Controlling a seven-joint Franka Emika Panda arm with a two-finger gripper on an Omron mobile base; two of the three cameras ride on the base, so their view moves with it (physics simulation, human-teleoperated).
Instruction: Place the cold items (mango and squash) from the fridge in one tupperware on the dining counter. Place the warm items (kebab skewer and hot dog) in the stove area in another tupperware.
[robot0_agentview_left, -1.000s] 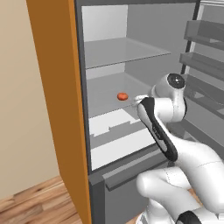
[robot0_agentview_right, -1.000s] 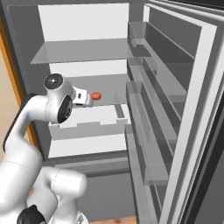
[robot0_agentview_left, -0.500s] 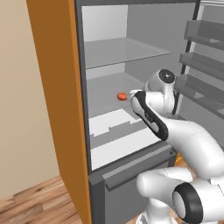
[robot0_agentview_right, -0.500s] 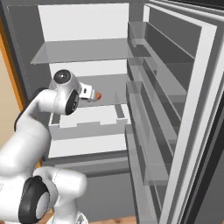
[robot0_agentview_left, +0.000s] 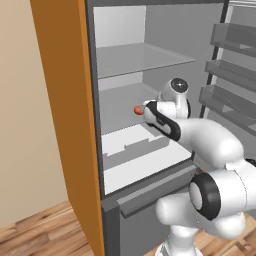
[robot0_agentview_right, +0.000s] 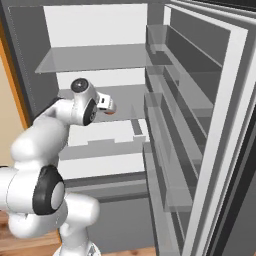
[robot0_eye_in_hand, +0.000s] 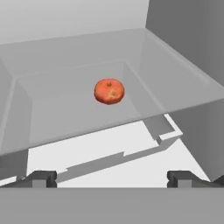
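Jaws spread wide on the gripper (robot0_eye_in_hand: 112, 178), holding nothing, aimed into the fridge (robot0_agentview_left: 70, 110); ahead, apart from the fingertips (robot0_eye_in_hand: 40, 178), mango (robot0_eye_in_hand: 109, 91) lying on the glass shelf (robot0_eye_in_hand: 78, 118) toward the back wall

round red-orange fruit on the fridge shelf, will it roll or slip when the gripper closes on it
The round red-orange fruit has a curved body, so a nudge probably rolls it along the translucent grey shelf. Its skin looks smooth, so the open gripper could squeeze it out unless centred.
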